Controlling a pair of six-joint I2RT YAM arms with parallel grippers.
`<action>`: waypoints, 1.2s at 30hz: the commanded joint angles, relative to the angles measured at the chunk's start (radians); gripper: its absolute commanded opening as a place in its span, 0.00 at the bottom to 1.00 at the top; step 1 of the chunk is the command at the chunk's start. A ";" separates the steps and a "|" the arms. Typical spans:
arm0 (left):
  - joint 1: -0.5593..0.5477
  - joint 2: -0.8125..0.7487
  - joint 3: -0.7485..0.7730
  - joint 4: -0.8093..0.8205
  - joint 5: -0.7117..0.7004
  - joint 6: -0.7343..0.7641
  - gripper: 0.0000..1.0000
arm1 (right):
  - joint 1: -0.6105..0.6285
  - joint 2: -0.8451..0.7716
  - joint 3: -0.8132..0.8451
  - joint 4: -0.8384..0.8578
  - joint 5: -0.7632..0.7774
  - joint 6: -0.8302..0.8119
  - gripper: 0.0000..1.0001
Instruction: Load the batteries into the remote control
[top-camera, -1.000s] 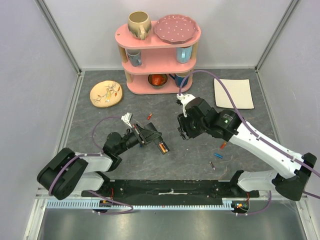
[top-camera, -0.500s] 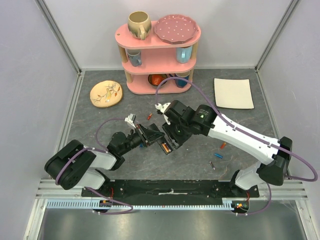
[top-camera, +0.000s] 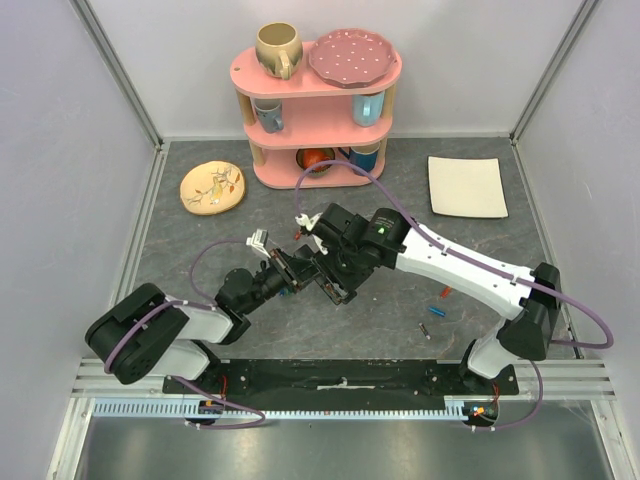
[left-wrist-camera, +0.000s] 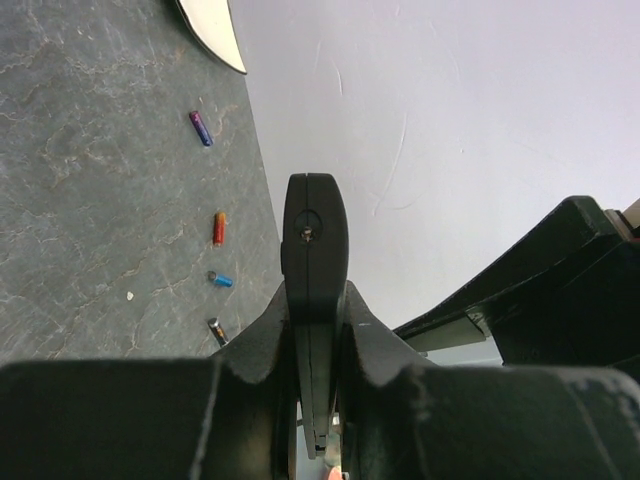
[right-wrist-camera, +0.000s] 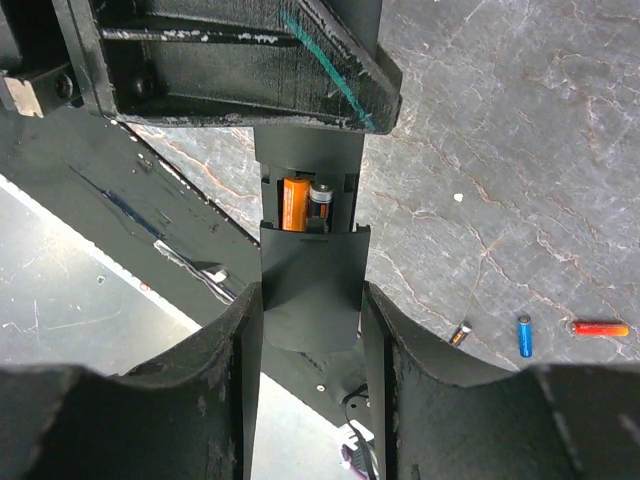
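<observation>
Slim black plastic remote control (right-wrist-camera: 310, 285), long axis bridging left gripper (left-wrist-camera: 317, 335) and right gripper (right-wrist-camera: 310, 335). We find both clenched on its ends.

Two batteries (right-wrist-camera: 304, 204) in remote control (right-wrist-camera: 310, 285)

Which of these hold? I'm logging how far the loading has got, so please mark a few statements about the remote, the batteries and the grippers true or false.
1. The left gripper is shut on the remote control. True.
2. The remote's battery slot is empty. False: an orange battery and a darker one sit side by side in it.
3. Loose batteries lie on the table. True: a red one and a blue one among them.
4. The right gripper is far from the remote. False: its fingers sit on either side of the remote, just below the slot.
</observation>
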 joint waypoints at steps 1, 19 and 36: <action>-0.017 -0.040 -0.018 0.096 -0.084 0.008 0.02 | 0.013 0.013 0.034 -0.023 0.004 0.008 0.00; -0.034 -0.092 -0.029 0.064 -0.108 0.013 0.02 | 0.026 0.011 -0.017 0.040 0.036 0.028 0.00; -0.034 -0.087 -0.022 0.062 -0.079 -0.002 0.02 | 0.029 0.007 -0.035 0.060 0.040 0.029 0.00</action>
